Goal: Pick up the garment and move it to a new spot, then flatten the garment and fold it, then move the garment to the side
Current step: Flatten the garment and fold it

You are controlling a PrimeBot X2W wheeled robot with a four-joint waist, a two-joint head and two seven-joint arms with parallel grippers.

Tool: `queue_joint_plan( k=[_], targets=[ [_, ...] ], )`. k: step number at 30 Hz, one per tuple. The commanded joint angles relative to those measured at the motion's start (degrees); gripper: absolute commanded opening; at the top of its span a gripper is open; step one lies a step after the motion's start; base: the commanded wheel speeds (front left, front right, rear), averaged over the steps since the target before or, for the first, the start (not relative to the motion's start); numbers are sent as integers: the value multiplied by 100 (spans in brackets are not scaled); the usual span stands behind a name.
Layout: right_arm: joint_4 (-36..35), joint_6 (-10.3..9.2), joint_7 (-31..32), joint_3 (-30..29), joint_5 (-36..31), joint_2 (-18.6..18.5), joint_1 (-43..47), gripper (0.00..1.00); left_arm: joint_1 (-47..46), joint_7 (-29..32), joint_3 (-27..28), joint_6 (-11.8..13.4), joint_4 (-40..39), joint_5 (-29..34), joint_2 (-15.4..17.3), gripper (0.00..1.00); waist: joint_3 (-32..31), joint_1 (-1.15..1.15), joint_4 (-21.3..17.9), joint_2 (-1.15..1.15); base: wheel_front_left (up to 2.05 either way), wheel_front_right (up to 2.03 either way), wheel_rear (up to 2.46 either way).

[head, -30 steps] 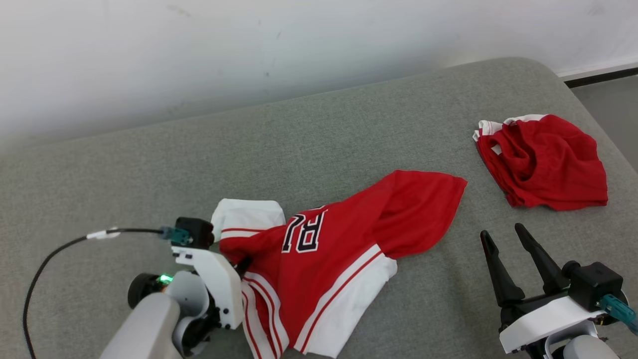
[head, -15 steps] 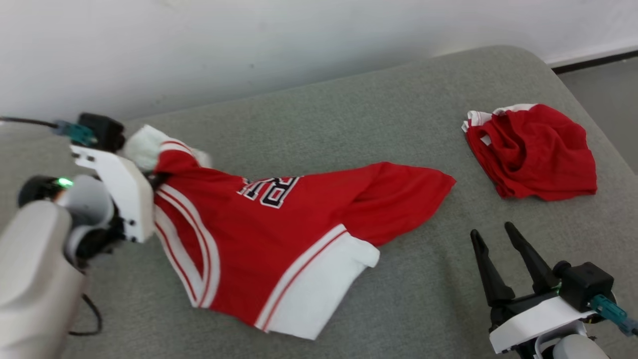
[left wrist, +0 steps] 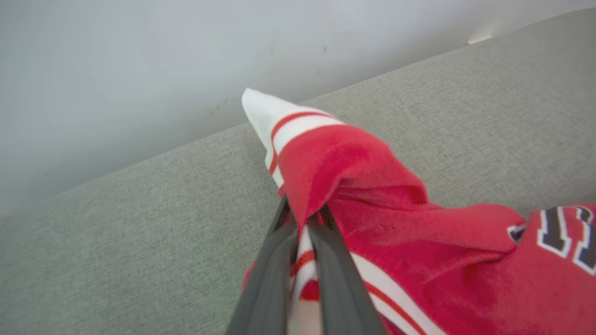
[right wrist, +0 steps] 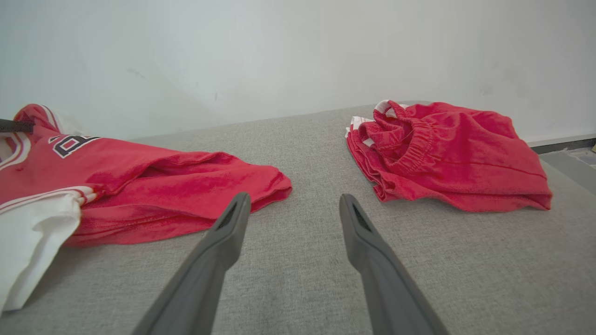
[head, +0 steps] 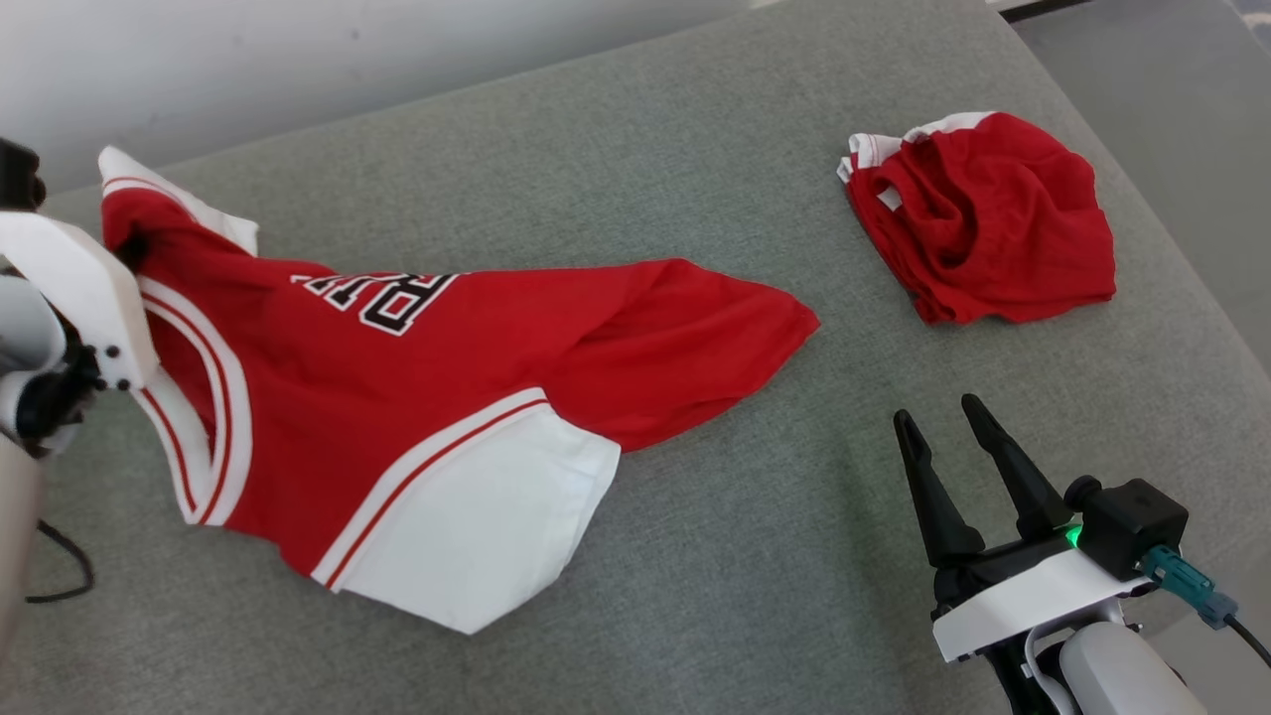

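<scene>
**A:** What is different from one second ago?

**B:** The left gripper (left wrist: 303, 218) has carried one corner of the red and white shirt (head: 397, 397) away to the robot's left and toward the wall (head: 298, 60). The camera has also turned, so I compare with the red shorts (head: 983, 218). The gap between shirt and shorts is wider now, and the shirt is drawn out long, no more bunched.

**A:** Is the hold on it good?

**B:** It seems so. In the left wrist view the two fingers are pressed almost together, with a fold of red cloth and its striped white edge pinched between them. That corner is lifted. The rest lies on the grey cushion (head: 695, 556) with the letters facing up, the white panel toward the robot and the red end pointing at the shorts.

**A:** And the other hand?

**B:** The right gripper (head: 933, 409) is at the lower right with its fingers wide apart and nothing in them. It is over bare cushion, apart from both the shirt and the shorts.

**A:** What does this mean for the task?

**B:** I think the move to a new place is nearly finished. The shirt is still doubled over itself, so the flattening is not yet begun. The free right gripper will probably be needed at the far end to spread it.
</scene>
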Motion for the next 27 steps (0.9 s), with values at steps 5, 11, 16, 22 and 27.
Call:
queue_joint_plan(
  k=[5, 11, 16, 22, 27],
  targets=[
    [37, -12, -18, 16, -10, -20, 18, 100, -26, -513, -197, -48, 362, -3, -272, 100, -190, -1, 137, 0, 0, 0, 0],
    [96, -12, -19, 13, -45, -166, 169, 100, 88, -1099, -649, -65, 133, 26, -459, 100, -714, -1, 586, 0, 0, 0, 0],
    [128, -12, -19, 7, -46, -248, 335, 100, 427, -1627, -958, -68, -450, -157, -501, 100, -1023, -1, 957, 0, 0, 0, 0],
    [144, -12, -19, -105, -15, -314, 586, 100, 1363, -1777, -1149, -29, -1466, -389, -614, 100, -1242, -1, 1332, 0, 0, 0, 0],
    [137, -12, -19, -132, -19, -299, 696, 100, 2195, -1688, -1238, 218, -2311, -561, -634, 100, -1351, -1, 1454, 0, 0, 0, 0]
  ],
)
